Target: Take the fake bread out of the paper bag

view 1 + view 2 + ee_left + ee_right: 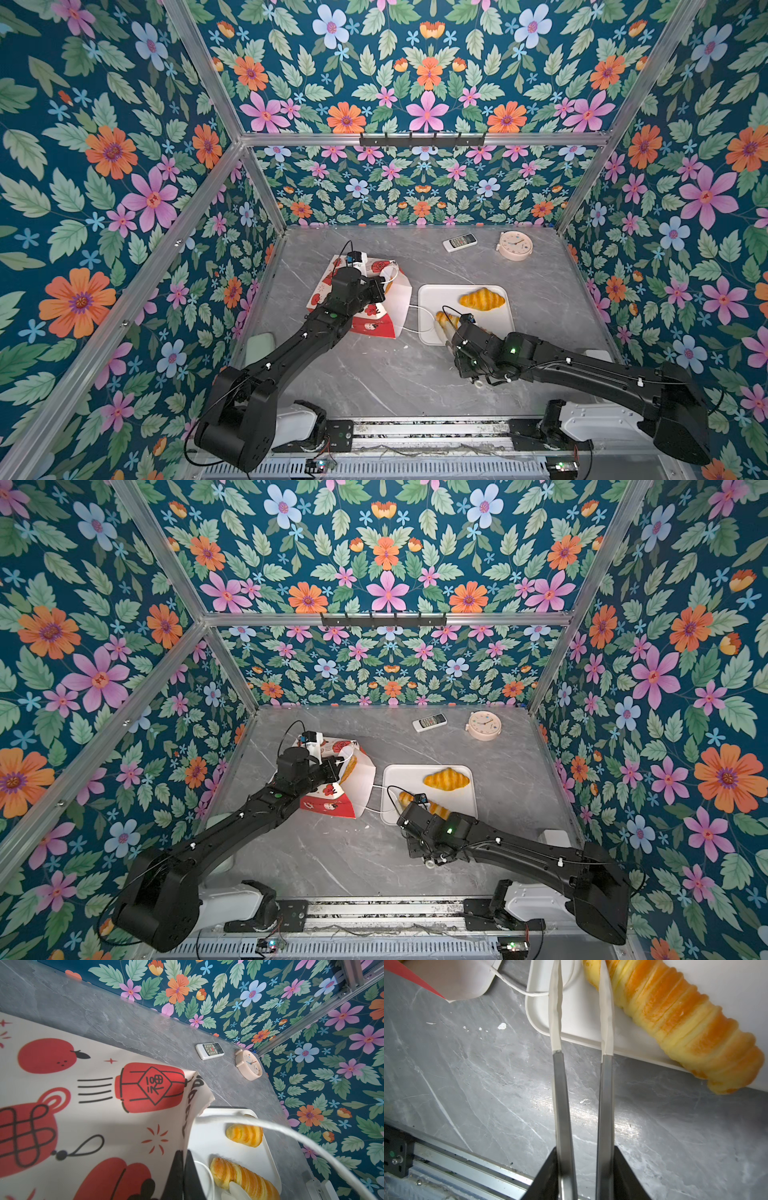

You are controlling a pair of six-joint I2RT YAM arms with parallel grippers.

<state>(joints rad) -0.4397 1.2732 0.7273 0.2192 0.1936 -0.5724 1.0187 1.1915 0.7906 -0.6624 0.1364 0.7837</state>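
Note:
The paper bag (376,322) lies on its side, its mouth turned to the white tray (436,293). My left gripper (184,1160) is shut on the bag's upper rim and holds the mouth up. In a top view, a golden piece of fake bread (348,769) shows inside the mouth. A croissant (482,299) and a long twisted stick (675,1022) lie on the tray. My right gripper (580,976) hangs over the tray's near-left corner, open, with one end of the stick showing between its fingertips. The stick passes under one finger.
A white remote (459,242) and a pink alarm clock (515,245) sit at the back of the grey table. One cord handle (415,322) of the bag trails onto the tray. A metal rail (415,428) runs along the front edge.

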